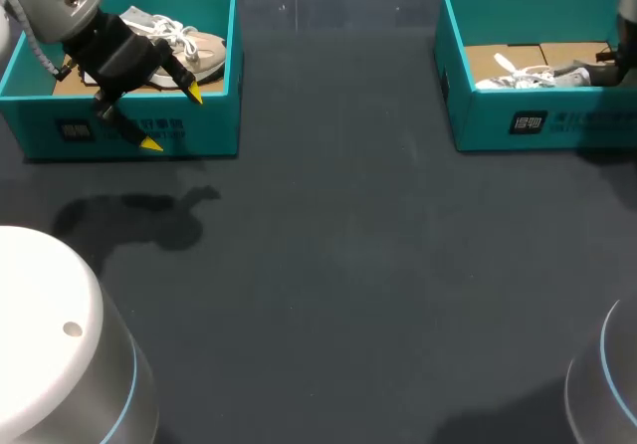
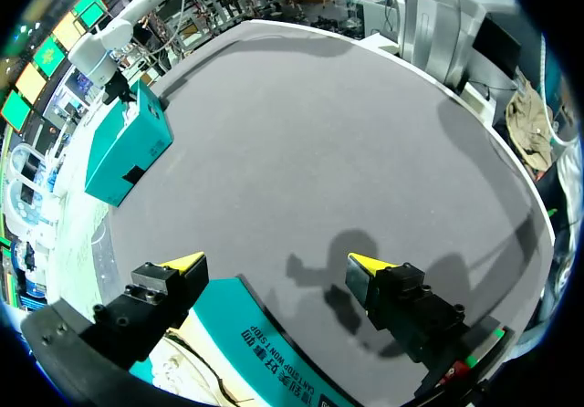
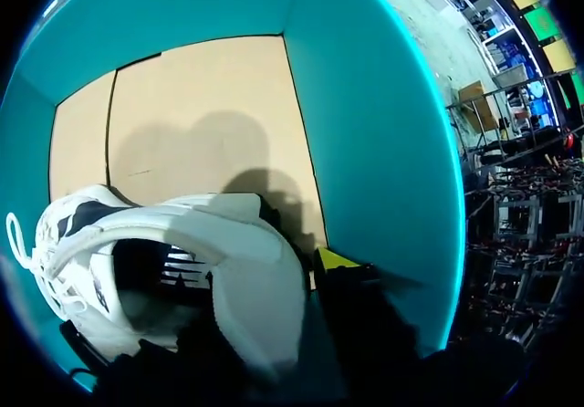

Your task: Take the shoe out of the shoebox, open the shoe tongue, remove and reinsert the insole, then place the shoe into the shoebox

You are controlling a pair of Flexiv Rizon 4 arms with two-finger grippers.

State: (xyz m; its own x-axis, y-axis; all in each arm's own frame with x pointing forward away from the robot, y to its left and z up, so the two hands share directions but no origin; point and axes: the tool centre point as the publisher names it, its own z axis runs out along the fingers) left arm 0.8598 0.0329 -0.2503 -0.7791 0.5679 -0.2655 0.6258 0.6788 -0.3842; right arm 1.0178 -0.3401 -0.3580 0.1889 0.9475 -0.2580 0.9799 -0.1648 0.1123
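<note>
Grey arm, black yellow-tipped tool.

Robotics lab: dark test table

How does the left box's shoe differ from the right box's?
The left shoe is beige and white, the right shoe white and grey. The left end effector hangs open over the left box, off the left shoe; the right end effector is at the right shoe's heel. Each lies in a teal box.
</note>
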